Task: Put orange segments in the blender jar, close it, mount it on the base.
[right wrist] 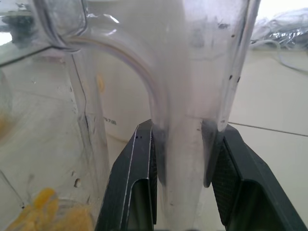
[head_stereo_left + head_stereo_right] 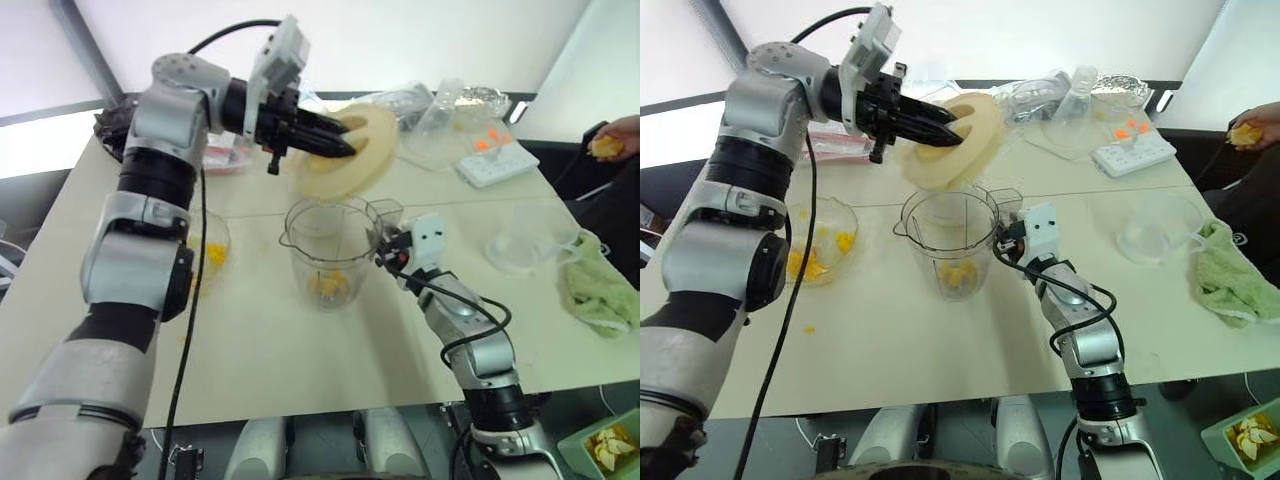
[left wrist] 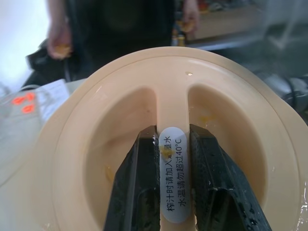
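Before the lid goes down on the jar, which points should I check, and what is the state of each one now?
1. Left gripper shut on the lid by its centre bar: ok.
2. Right gripper shut on the handle of the blender jar: ok.
3. Orange segments lie at the jar's bottom: ok.
4. Jar stands upright on the table with its mouth open: ok.
5. Lid level over the mouth: not ok; it hangs tilted, above and behind the jar.
6. Glass dish beside the jar, clear of the lid's path: ok.
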